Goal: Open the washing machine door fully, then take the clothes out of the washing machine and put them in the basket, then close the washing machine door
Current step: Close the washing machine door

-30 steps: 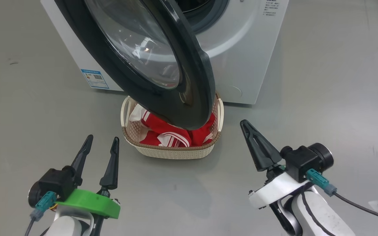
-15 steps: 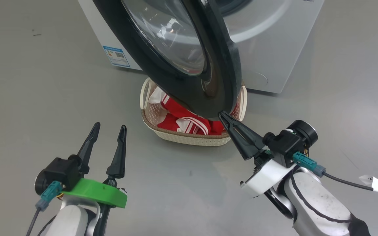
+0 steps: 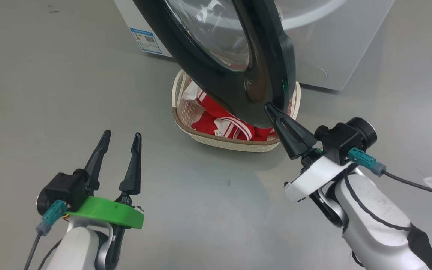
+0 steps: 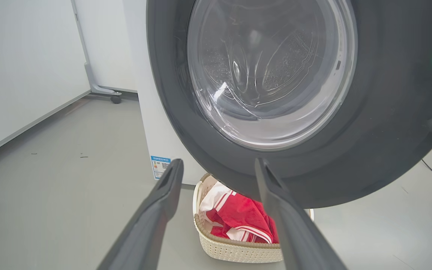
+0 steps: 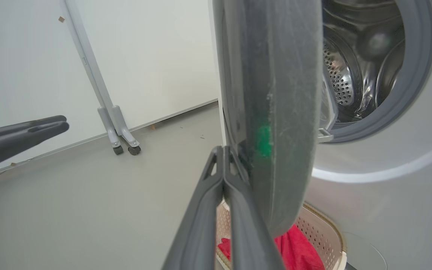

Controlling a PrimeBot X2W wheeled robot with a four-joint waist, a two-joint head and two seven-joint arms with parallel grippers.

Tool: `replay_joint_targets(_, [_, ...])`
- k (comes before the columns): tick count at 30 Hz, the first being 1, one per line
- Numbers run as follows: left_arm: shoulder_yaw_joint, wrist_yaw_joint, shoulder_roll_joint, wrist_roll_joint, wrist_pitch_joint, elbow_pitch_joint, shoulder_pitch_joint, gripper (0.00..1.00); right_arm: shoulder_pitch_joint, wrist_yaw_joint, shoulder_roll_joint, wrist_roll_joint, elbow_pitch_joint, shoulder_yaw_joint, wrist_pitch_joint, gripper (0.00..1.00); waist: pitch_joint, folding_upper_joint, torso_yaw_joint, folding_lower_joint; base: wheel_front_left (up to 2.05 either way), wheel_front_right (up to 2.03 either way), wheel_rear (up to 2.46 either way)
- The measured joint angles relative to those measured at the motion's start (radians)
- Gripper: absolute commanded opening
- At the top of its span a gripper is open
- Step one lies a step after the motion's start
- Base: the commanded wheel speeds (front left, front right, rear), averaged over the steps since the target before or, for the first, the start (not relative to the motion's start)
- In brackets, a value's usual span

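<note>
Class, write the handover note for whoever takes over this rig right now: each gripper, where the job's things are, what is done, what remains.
Left gripper: open, empty, clear of everything.
Right gripper: shut, holding nothing, tips at the washing machine door's free edge; contact unclear.
Door: open, hanging over the basket.
Clothes: in the basket, before the washing machine.
Done: door opened, clothes moved; the visible part of the drum looks empty.
To do: close the door.

The black-rimmed glass door stands open from the white washer, above the near cream basket holding red-and-white clothes.
</note>
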Motion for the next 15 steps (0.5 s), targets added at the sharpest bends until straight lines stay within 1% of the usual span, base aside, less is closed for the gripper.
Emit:
replay_joint_targets(4, [-0.002, 0.0, -0.002, 0.0, 0.0, -0.003, -0.011, 1.0, -0.034, 0.001, -0.004, 0.0, 0.01, -0.009, -0.001, 0.0, 0.019, 0.0, 0.0, 0.0, 0.0, 0.0, 0.0])
replay_joint_targets(6, [-0.005, 0.0, -0.005, 0.0, 0.0, -0.009, -0.021, 1.0, -0.051, 0.008, -0.009, -0.001, 0.018, -0.016, -0.006, 0.0, 0.033, 0.0, 0.0, 0.0, 0.0, 0.0, 0.0])
replay_joint_targets(15, [-0.024, 0.0, -0.017, 0.0, 0.0, -0.027, -0.047, 1.0, -0.114, 0.009, -0.053, -0.003, 0.038, -0.071, -0.01, 0.0, 0.087, 0.0, 0.0, 0.0, 0.0, 0.0, 0.0])
